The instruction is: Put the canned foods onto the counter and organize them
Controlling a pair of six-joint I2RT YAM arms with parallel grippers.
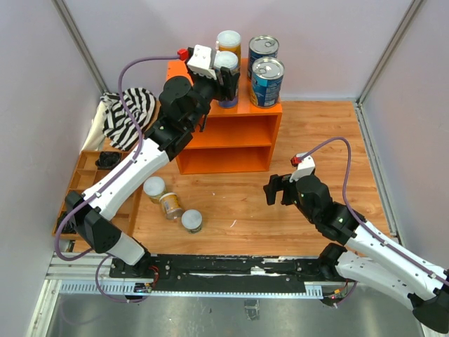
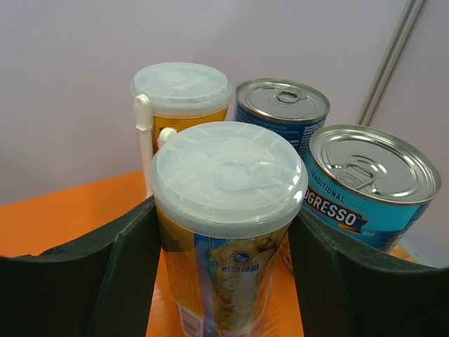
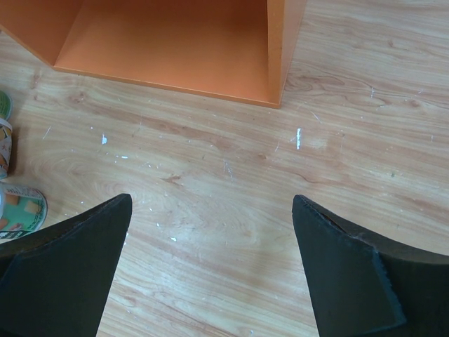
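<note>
My left gripper (image 1: 226,78) is shut on a tall slim can (image 1: 226,62) with a clear lid, standing on the orange counter's (image 1: 224,133) top. In the left wrist view the fingers hug both sides of this can (image 2: 228,210). Behind it stands a second tall can (image 2: 181,91), and to the right two blue cans (image 2: 280,109) (image 2: 372,175). Three small cans (image 1: 154,188) (image 1: 170,205) (image 1: 191,221) lie on the wooden floor left of centre. My right gripper (image 1: 277,189) hovers open over bare wood, holding nothing.
A brown compartmented tray (image 1: 88,175) lies at the left, with a striped cloth (image 1: 130,112) behind it. The counter's lower shelf (image 3: 175,42) shows ahead of the right gripper (image 3: 210,210). White walls close in the sides and back.
</note>
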